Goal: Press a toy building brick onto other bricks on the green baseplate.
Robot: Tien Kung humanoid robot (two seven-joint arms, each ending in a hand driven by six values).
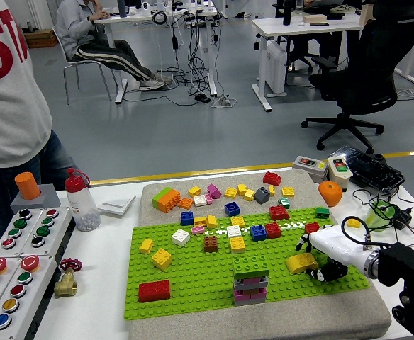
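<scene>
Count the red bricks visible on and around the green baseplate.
5. A large red brick at the baseplate's near-left corner, one mid-plate beside a blue brick, one at the far edge, one beyond it, one small by the right hand. Others may be hidden.

Brick stack [251, 280] on baseplate [193, 283], hand [327, 251] to its right.

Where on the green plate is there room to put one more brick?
Bare studs lie on the green baseplate between the red brick and the stacked tower, and along the near edge. The far strip near the blue brick is crowded.
</scene>
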